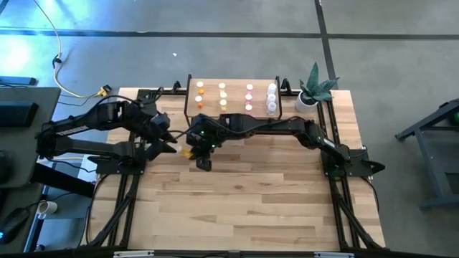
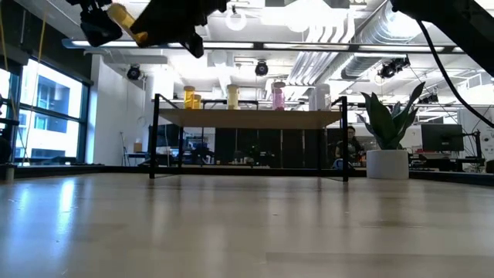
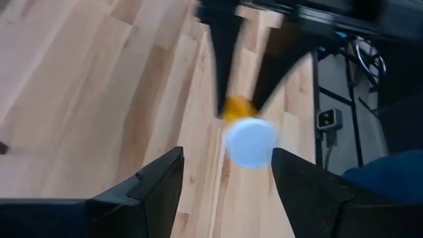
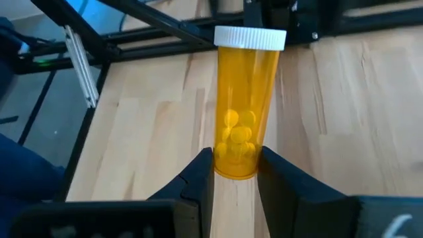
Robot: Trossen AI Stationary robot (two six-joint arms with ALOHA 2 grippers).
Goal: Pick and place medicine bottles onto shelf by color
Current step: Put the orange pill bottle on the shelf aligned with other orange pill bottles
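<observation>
Right gripper (image 4: 234, 173): clenched on yellow bottle (image 4: 243, 106) by its base — centre frame, cap free for shelf (image 1: 233, 80) placement.
Left gripper (image 3: 225, 178): released, waiting beside — centre-left.

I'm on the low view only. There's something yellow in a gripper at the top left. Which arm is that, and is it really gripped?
Observer: That's the right gripper, shut on the base of a yellow bottle with pills inside.
Operator: Where's the other arm?
Observer: The left gripper is open and faces the bottle's white cap, not touching it.
Operator: How is the shelf laid out?
Observer: From above, the shelf carries the shelved bottles in four columns by colour: orange, yellow, pink, clear.
</observation>
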